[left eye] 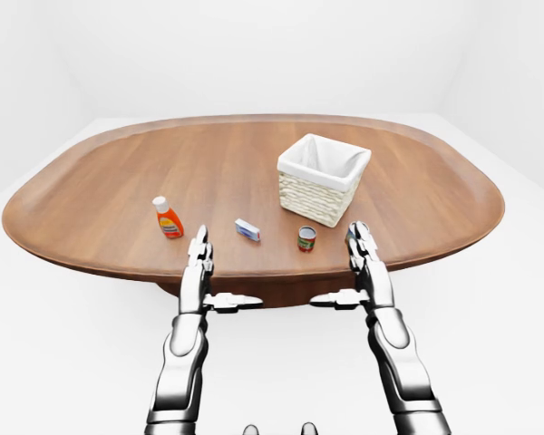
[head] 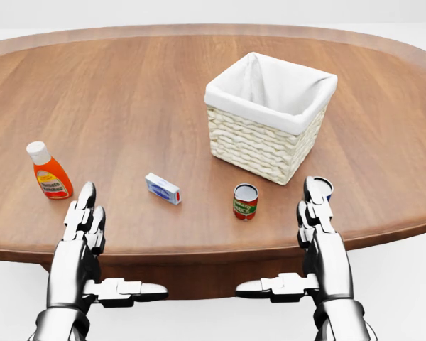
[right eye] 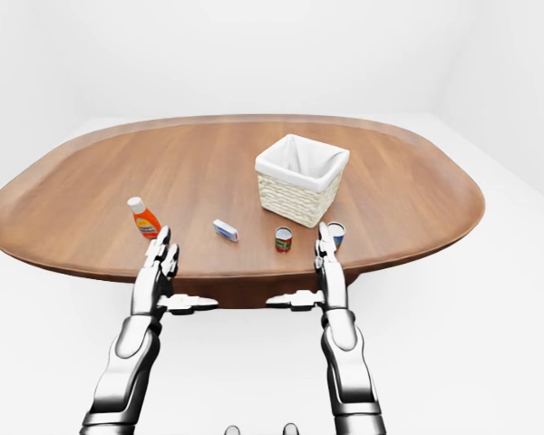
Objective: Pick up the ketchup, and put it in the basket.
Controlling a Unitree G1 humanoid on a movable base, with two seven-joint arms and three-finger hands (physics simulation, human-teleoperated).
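Both of the humanoid's three-finger hands hover at the near edge of an oval wooden table (head: 128, 92), fingers extended and thumbs turned inward, holding nothing; the left hand (head: 84, 234) and the right hand (head: 316, 227) are released and level with one another, neither yet touching any object. The ketchup (head: 48, 170), an orange squeeze bottle with a white cap, stands upright near the left of the head view, just above and to the left of the left hand's fingertips and apart from them. The basket (head: 263, 145), a woven square bin with a white cloth liner, sits well apart from the bottle toward the right of the table, its mouth open and apparently empty. Between them lie a small blue-and-white box (head: 162, 188) and a red-labelled can (head: 246, 201); a second can (right eye: 335, 235) is partly hidden behind the right hand. The task appears to be at its opening step, the reach, with the grasp not yet made. The next move likely calls for the left hand to travel a short way up and left, close round the bottle's body without toppling it, then carry it rightward over the box and can to the basket.
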